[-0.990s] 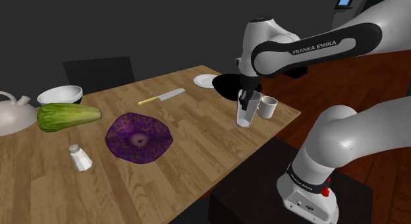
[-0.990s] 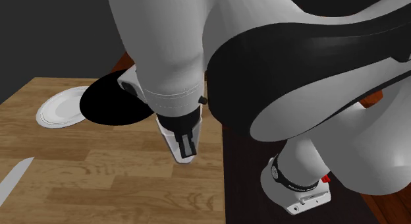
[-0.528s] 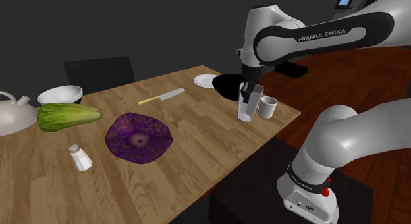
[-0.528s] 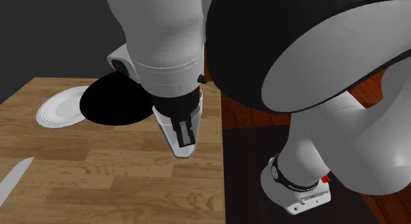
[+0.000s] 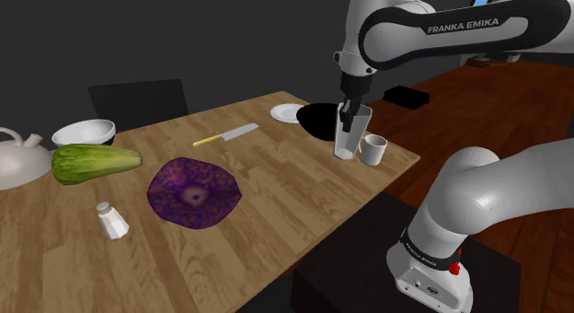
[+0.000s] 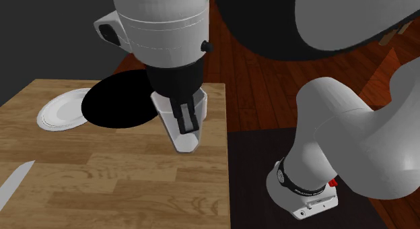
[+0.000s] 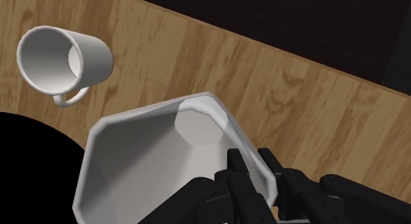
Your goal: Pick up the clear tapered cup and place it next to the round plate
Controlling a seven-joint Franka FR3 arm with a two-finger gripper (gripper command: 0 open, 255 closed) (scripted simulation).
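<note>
White arm (image 5: 441, 30) arched high, wrist vertical; black gripper (image 5: 348, 116) points straight down, fingers (image 7: 238, 180) clasping the clear cup (image 5: 347, 144) by its wall.

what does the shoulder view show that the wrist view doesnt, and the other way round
Shoulder view: the teapot, white bowl, lettuce, purple plate, shaker, knife and small white plate spread along the table, plus the arm and its stand.
Wrist view: the clear cup from inside, down to its flat bottom, the gripper clasping its wall, and the mug seen into its open mouth.
Both: the clear cup, the gripper shut on it, the mug beside it, the black round plate and the wooden table.
</note>
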